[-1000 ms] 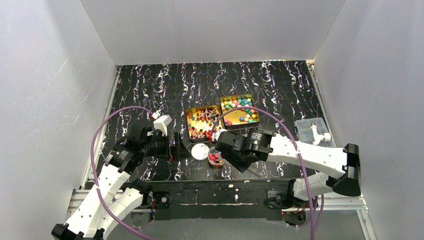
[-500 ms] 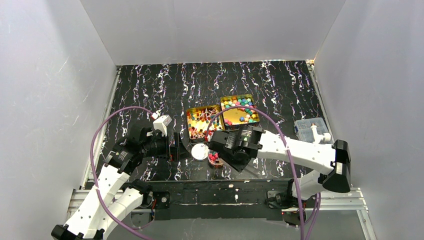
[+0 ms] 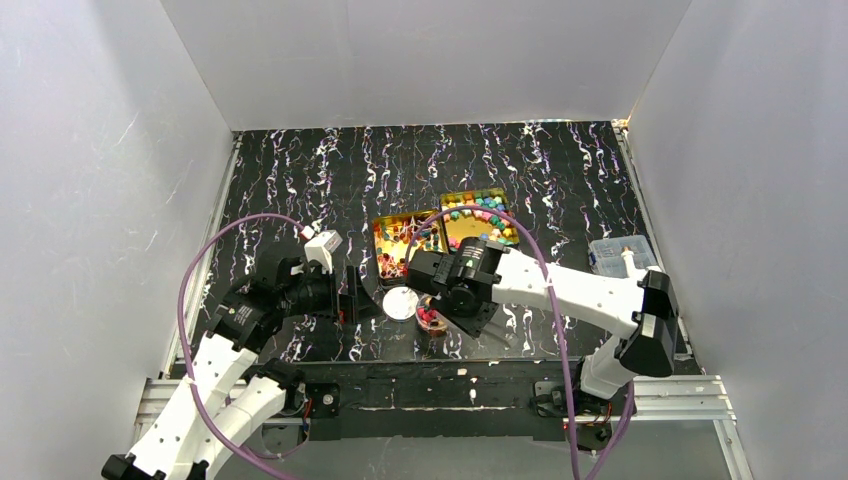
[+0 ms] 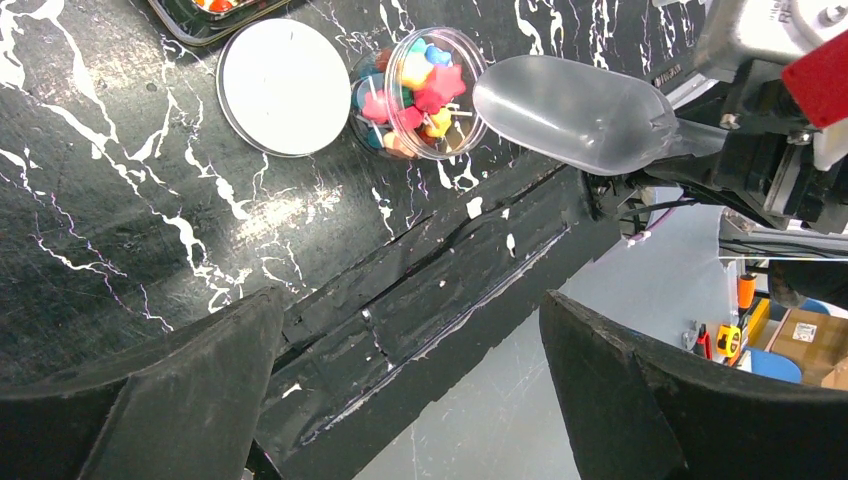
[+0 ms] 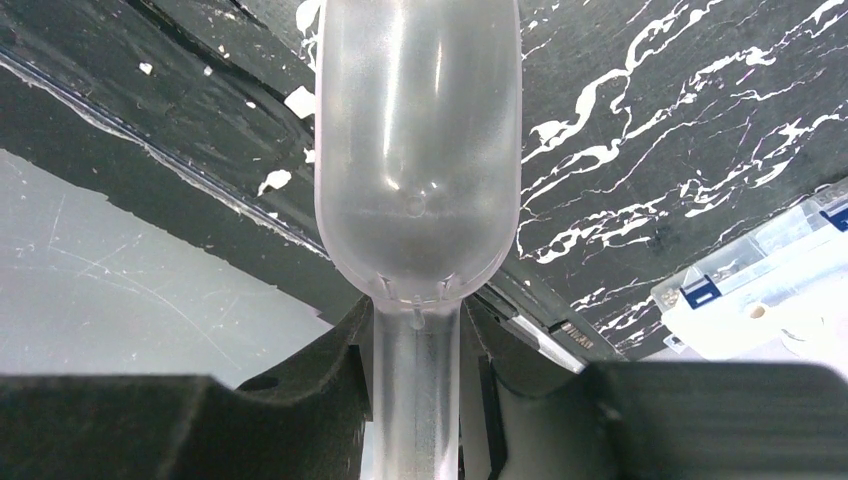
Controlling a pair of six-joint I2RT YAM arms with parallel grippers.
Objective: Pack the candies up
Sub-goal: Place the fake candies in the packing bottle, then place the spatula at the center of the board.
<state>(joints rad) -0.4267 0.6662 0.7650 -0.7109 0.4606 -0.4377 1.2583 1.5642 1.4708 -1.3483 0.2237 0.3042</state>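
A small clear jar (image 4: 420, 90) holds red, yellow and blue candies and stands near the table's front edge, with its white lid (image 4: 283, 87) flat beside it. My right gripper (image 5: 417, 350) is shut on the handle of a clear plastic scoop (image 5: 417, 150). The scoop's bowl is empty and hovers just beside the jar, as the left wrist view (image 4: 570, 100) shows. My left gripper (image 4: 410, 330) is open and empty, left of the lid. Two gold tins hold more candies: twist-wrapped ones (image 3: 400, 245) and round coloured lumps (image 3: 480, 212).
A clear plastic box (image 3: 622, 258) sits at the table's right edge and also shows in the right wrist view (image 5: 770, 290). The table's taped front edge (image 4: 450, 290) runs just below the jar. White walls close in the left, back and right sides.
My right wrist has turned, while the scoop has stayed about where it was beside the jar. The left arm, jar and lid have not moved.
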